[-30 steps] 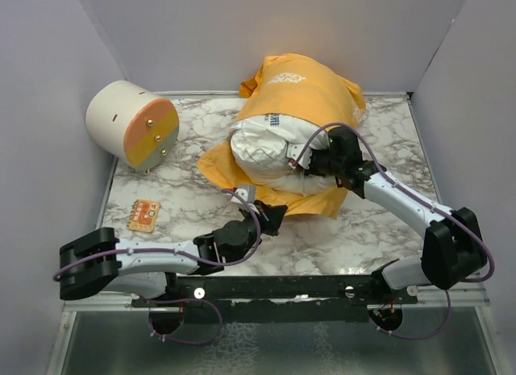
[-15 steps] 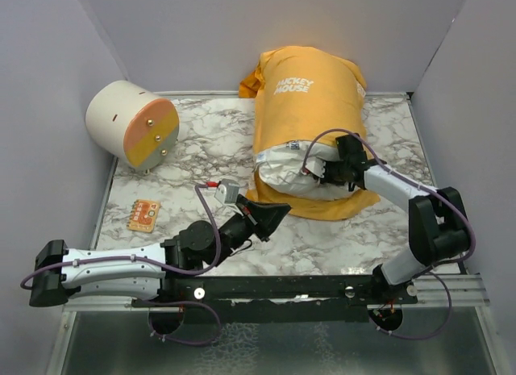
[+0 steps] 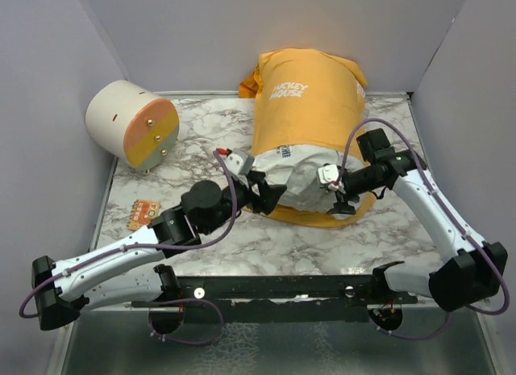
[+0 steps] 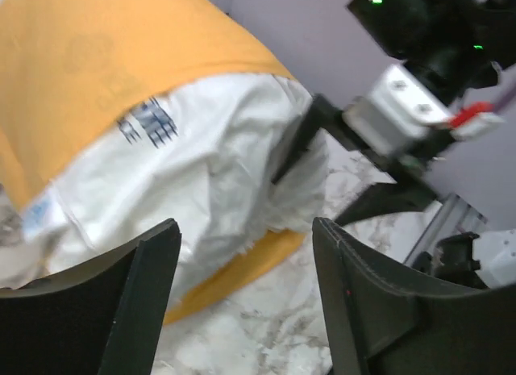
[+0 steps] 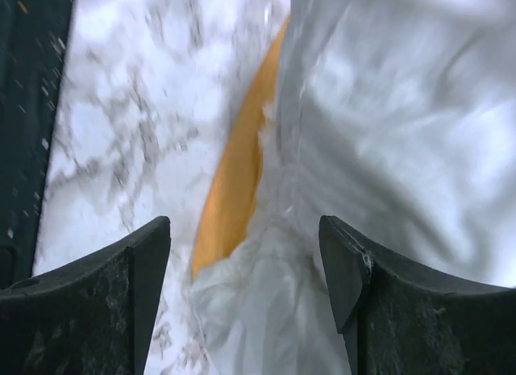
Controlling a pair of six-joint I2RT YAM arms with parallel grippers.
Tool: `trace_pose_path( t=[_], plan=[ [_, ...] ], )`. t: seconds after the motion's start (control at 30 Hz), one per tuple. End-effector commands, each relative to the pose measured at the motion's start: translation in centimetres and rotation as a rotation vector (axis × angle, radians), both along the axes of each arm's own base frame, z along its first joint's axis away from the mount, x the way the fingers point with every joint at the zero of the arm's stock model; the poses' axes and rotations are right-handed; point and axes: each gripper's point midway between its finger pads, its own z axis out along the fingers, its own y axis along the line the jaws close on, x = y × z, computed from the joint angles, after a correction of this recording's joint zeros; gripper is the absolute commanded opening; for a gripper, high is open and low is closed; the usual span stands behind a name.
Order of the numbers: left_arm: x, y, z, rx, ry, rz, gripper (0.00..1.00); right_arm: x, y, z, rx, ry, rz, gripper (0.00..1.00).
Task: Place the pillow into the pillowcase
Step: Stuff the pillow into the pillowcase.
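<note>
Top external view, centre frame: the pillow (image 3: pixel 302 177) sits mostly inside the pillowcase (image 3: pixel 310 109), with its white end bulging out of the mouth toward the bottom of the frame. The left gripper (image 3: pixel 272 196) at that end's left side and the right gripper (image 3: pixel 339 196) at its right both stand spread, holding nothing. I'd say each should pinch only the orange hem, not the stuffing. Then both should draw it over the bulge evenly, or the case bunches on the marble table (image 3: pixel 387 226).

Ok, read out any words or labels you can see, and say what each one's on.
"MICKEY MOUSE": white letters on the orange-yellow fabric pillowcase.
Dark blue print on the plump white pillow: blurred and partly covered, unreadable.
Small orange card: markings too small to read.
</note>
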Motion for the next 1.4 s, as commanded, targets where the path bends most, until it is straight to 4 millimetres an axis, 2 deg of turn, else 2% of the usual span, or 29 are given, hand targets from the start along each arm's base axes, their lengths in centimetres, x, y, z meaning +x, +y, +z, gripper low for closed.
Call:
trace_pose_path(
  t=[0.0, 0.03, 0.07, 0.13, 0.2, 0.23, 0.33, 0.43, 0.53, 0.63, 0.73, 0.83, 0.93, 1.0, 1.07, 1.17, 1.27, 1.37],
  plan=[
    [1.6, -0.2, 0.5, 0.149, -0.010, -0.167, 0.72, -5.0, 2.7, 7.6, 0.275, 0.076, 0.076, 0.74],
    [3.2, -0.2, 0.4, 0.173, 0.019, -0.165, 0.82, -4.9, 3.1, 8.6, 0.311, 0.070, 0.059, 0.74],
    [4.1, -0.5, 0.4, 0.196, 0.041, -0.176, 0.86, -4.6, 3.3, 9.5, 0.338, 0.062, 0.035, 0.74],
    [6.0, -1.1, 0.1, 0.248, 0.058, -0.190, 0.88, -3.5, 3.2, 11.2, 0.389, 0.040, -0.037, 0.74],
    [8.2, -1.1, -0.1, 0.275, 0.074, -0.175, 0.88, -1.8, 2.0, 12.6, 0.428, 0.014, -0.143, 0.75],
    [9.4, -0.7, 0.2, 0.275, 0.083, -0.158, 0.88, -0.8, 0.9, 13.2, 0.448, 0.003, -0.201, 0.74],
    [12.6, 0.9, 0.3, 0.239, 0.140, -0.116, 0.88, 2.6, -4.1, 14.2, 0.535, -0.001, -0.413, 0.68],
    [14.3, 1.7, 0.1, 0.140, 0.192, -0.118, 0.88, 5.4, -9.3, 13.7, 0.604, 0.030, -0.606, 0.68],
    [14.6, 1.5, -1.5, 0.126, 0.228, -0.144, 0.89, 6.8, -11.7, 12.1, 0.587, 0.076, -0.702, 0.68],
    [14.4, 1.4, -3.3, 0.137, 0.235, -0.164, 0.89, 7.4, -12.1, 10.1, 0.577, 0.111, -0.721, 0.73],
    [14.0, 1.4, -4.8, 0.116, 0.245, -0.189, 0.89, 8.3, -12.8, 8.0, 0.565, 0.133, -0.768, 0.73],
    [13.8, 1.2, -6.6, 0.106, 0.279, -0.203, 0.88, 9.2, -13.4, 6.9, 0.560, 0.147, -0.793, 0.73],
    [13.8, 1.9, -7.5, 0.120, 0.295, -0.157, 0.86, 9.6, -13.2, 7.1, 0.575, 0.150, -0.764, 0.73],
    [13.2, 2.7, -7.4, 0.102, 0.280, -0.126, 0.86, 10.2, -13.3, 8.4, 0.586, 0.120, -0.740, 0.73],
    [12.1, 3.5, -7.3, 0.038, 0.265, -0.101, 0.86, 10.5, -13.1, 9.7, 0.606, 0.103, -0.709, 0.73],
    [10.2, 4.2, -8.8, -0.034, 0.337, -0.104, 0.87, 10.5, -12.5, 10.9, 0.645, 0.111, -0.659, 0.73],
    [9.4, 4.5, -9.3, -0.055, 0.394, -0.103, 0.88, 10.0, -11.9, 10.8, 0.671, 0.146, -0.637, 0.73],
    [9.1, 4.9, -8.4, -0.066, 0.380, -0.095, 0.88, 9.2, -11.6, 10.0, 0.672, 0.169, -0.633, 0.74]
  ],
)
